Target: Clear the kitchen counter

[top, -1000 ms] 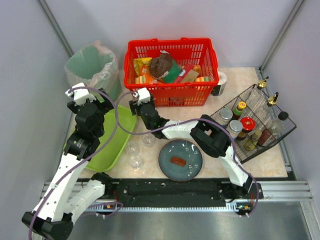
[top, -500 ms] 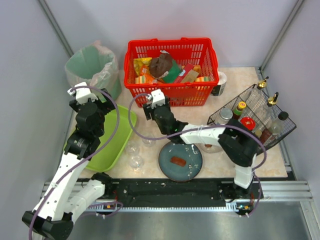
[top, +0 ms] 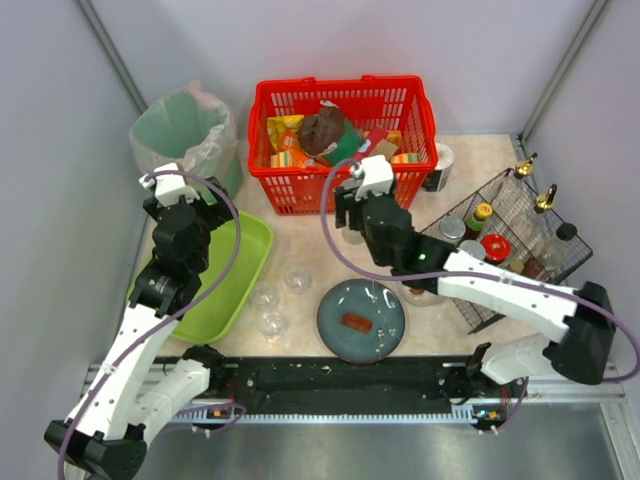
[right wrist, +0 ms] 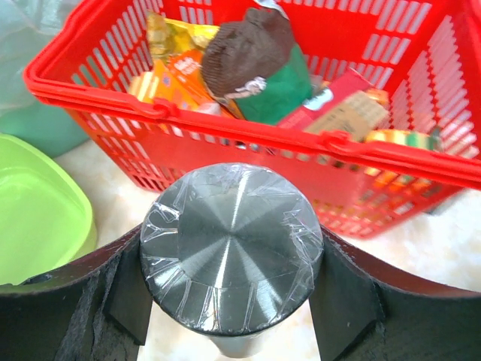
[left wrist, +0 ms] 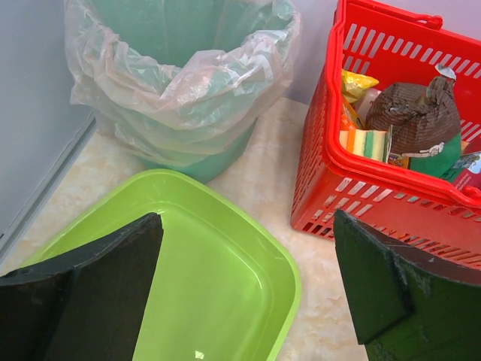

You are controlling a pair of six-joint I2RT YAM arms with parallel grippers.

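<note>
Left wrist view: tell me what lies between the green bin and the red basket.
In the left wrist view, only bare kitchen counter separates the green bin from the red basket.

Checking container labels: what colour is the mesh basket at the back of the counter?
Red; the basket shows best in the right wrist view.

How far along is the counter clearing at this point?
Done: the basket already holds packaged food. In hand: the right gripper is shut on a metal-lidded jar just in front of the basket. The left gripper is open and empty over the green tray. Left: the plate with a food scrap, three small glasses and the wire rack of bottles are all on the counter.
</note>
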